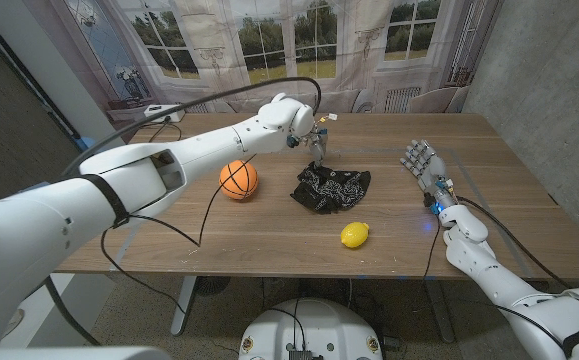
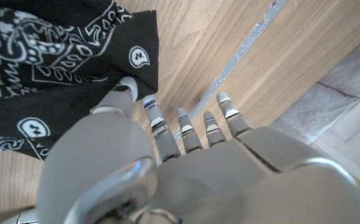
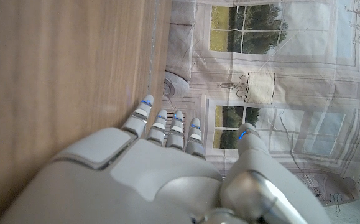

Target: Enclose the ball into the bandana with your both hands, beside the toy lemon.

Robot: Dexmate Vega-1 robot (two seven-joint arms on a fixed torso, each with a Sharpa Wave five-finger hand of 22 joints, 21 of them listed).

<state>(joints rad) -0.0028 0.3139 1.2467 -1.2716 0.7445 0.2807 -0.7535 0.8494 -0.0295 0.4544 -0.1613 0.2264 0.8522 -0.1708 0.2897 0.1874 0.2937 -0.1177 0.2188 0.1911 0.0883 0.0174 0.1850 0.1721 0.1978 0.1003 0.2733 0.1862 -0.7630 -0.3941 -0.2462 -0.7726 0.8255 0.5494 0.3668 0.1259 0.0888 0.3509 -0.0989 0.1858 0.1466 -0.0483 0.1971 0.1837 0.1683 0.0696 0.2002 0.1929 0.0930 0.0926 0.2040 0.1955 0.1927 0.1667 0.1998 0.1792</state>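
Fingers (image 3: 167, 127) on our right hand (image 1: 424, 170) stand straight and slightly apart, holding nothing; the hand waits upright over the table's right side, well apart from everything else. Nearest us on the wooden table (image 1: 269, 245) lies the toy lemon (image 1: 355, 234), yellow, on its own. Just beyond it sits the bandana (image 1: 331, 187), black with white print, crumpled into a loose heap rather than spread. To its left, apart from the cloth, rests the ball (image 1: 238, 179), orange with black seams.

Farther back, our left hand (image 1: 314, 140) hangs above the heap's far left edge. In the left wrist view its fingers (image 2: 186, 127) are extended and a little spread over bare wood, the thumb tip at the cloth's border. We cannot tell whether the thumb pins any fabric; nothing shows as pinched.

Our judgement: the step in hand is taking a corner of the bandana so it can be opened out.
- Pinch a true edge, not a bunched fold, or the heap lifts whole.
- Draw the cloth flat toward the lemon, keeping it beside the fruit and not over it.
- Bring the right hand in to hold the opposite edge.
- The ball will likely roll; set it on the cloth's middle before gathering corners.
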